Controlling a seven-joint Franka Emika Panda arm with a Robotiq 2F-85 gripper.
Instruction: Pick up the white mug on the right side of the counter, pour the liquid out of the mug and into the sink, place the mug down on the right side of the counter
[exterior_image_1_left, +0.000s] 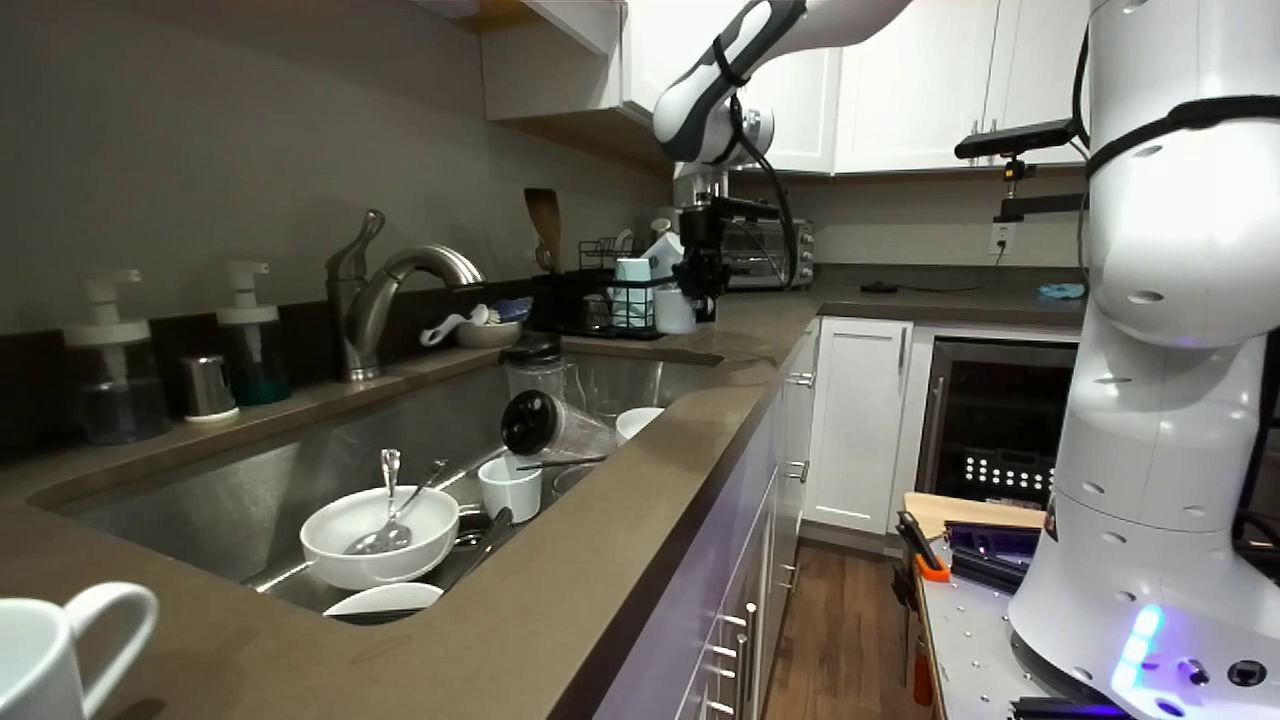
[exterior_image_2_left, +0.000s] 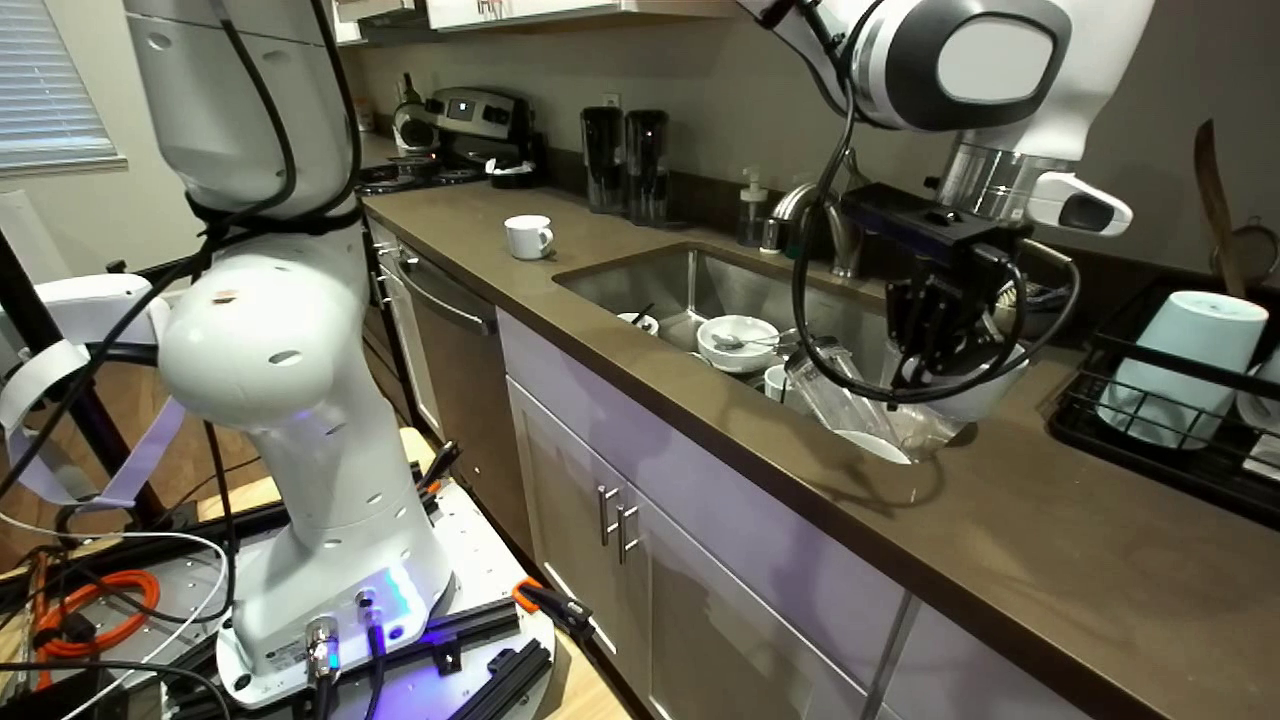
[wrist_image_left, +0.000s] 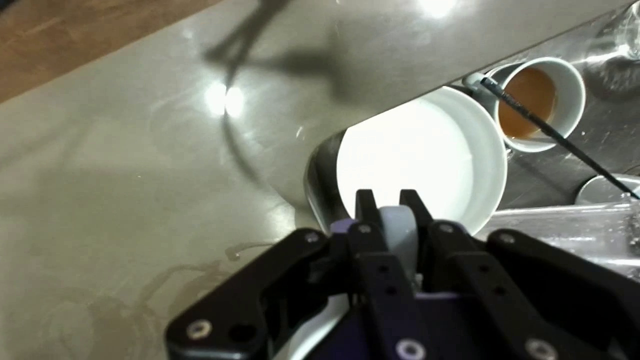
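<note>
I had my black jointed gripper (wrist_image_left: 387, 197) clamped on the small plain white ceramic mug (exterior_image_2_left: 985, 400), a pale part of it, apparently the handle, pinched between my fingertips. I held it up at the end of the rectangular stainless steel sink (exterior_image_2_left: 740, 285) near the black wire dish rack (exterior_image_2_left: 1150, 455); whether it hung over basin or the long grey-brown worktop (exterior_image_2_left: 1080, 560), I could not tell. Below, a wide round white bowl (wrist_image_left: 415, 155) lay in the basin, beside a white mug of brown liquid (wrist_image_left: 570, 95) with a thin dark utensil (wrist_image_left: 555, 134) across its mouth.
</note>
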